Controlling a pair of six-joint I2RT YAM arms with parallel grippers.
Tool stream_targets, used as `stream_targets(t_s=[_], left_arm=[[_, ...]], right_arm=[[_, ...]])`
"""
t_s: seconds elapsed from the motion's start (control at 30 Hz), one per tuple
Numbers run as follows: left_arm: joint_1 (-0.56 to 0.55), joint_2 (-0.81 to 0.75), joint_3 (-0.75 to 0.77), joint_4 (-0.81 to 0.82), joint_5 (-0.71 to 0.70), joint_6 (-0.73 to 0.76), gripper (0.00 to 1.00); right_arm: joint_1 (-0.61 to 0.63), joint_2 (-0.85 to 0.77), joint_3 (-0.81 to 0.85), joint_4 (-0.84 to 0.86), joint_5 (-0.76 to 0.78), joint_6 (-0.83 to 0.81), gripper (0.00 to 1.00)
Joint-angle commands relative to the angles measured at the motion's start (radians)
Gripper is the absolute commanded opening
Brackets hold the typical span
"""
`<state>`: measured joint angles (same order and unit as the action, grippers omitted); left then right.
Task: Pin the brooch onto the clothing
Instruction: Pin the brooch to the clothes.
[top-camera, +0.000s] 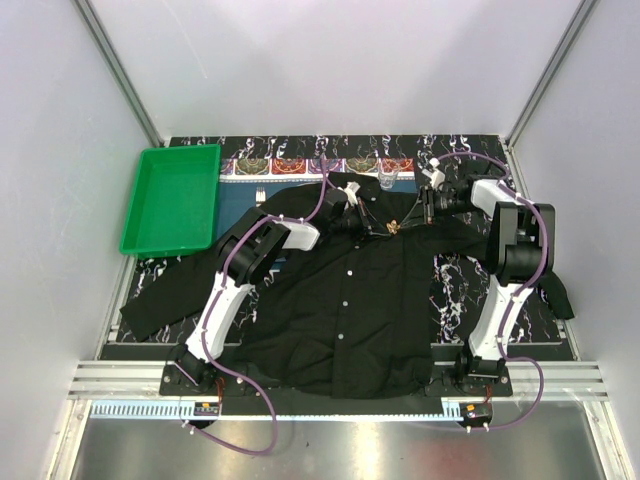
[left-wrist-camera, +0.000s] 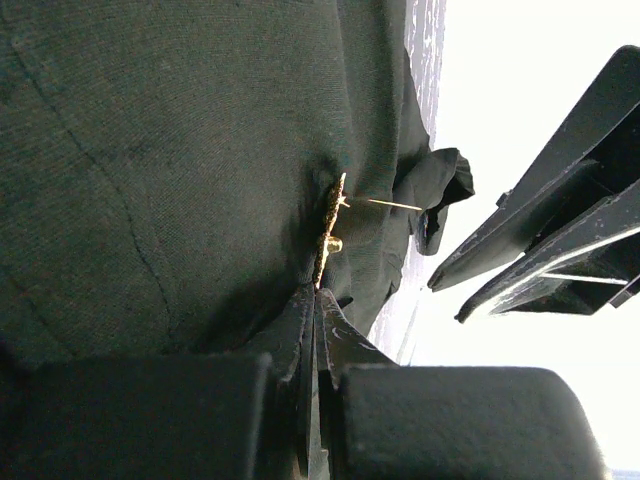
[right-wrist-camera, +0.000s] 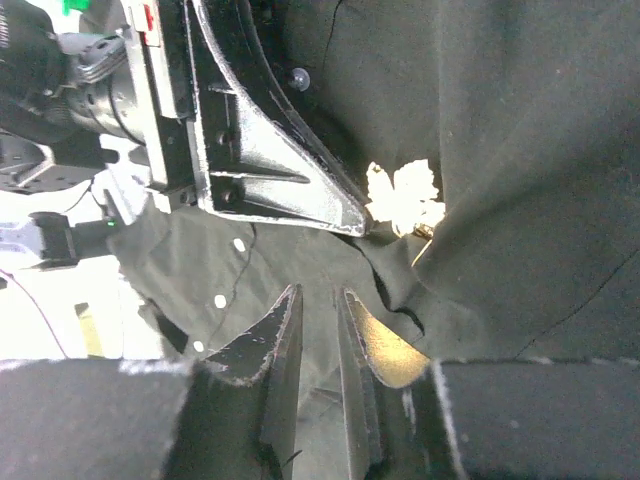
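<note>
Jaws: your left gripper (left-wrist-camera: 315, 300) pinches shut on the edge of the brooch (right-wrist-camera: 405, 197). Your right gripper (right-wrist-camera: 318, 295), at the brooch's 2 o'clock, stands slightly parted and holds nothing. The brooch lies against the clothing (top-camera: 340, 300) near the collar, 1 o'clock from the clothing's centre.

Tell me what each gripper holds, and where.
Left gripper is shut at the brooch edge; whether on brooch or shirt is unclear. Right gripper, open, holds nothing.

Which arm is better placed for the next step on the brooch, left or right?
Right, probably. The left gripper is shut at the edge of the brooch, seemingly steadying it on the shirt. The right gripper is empty, slightly open, and close to the brooch.
</note>
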<state>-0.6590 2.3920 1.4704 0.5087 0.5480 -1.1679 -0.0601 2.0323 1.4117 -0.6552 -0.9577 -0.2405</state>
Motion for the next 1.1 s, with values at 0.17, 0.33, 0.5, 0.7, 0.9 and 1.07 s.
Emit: stream_targets(t_s=[0.17, 0.33, 0.5, 0.7, 0.9, 1.07], left_arm=[[0.002, 0.021, 0.011, 0.050, 0.024, -0.026, 0.00], [0.001, 0.019, 0.013, 0.048, 0.024, -0.024, 0.00], [0.002, 0.021, 0.011, 0.050, 0.024, -0.026, 0.00], [0.002, 0.024, 0.018, 0.048, 0.026, -0.026, 0.00], [0.002, 0.024, 0.016, 0.045, 0.026, -0.024, 0.00], [0.002, 0.025, 0.021, 0.045, 0.029, -0.021, 0.00]], right_arm=[[-0.072, -0.021, -0.014, 0.040, -0.063, 0.223, 0.27], [-0.083, 0.032, 0.032, 0.042, 0.005, 0.325, 0.24], [-0.083, 0.075, 0.067, 0.042, 0.056, 0.408, 0.15], [-0.076, 0.112, 0.090, 0.043, 0.071, 0.429, 0.12], [-0.055, 0.138, 0.105, 0.045, 0.053, 0.435, 0.15], [-0.040, 0.144, 0.110, 0.051, 0.045, 0.440, 0.15]])
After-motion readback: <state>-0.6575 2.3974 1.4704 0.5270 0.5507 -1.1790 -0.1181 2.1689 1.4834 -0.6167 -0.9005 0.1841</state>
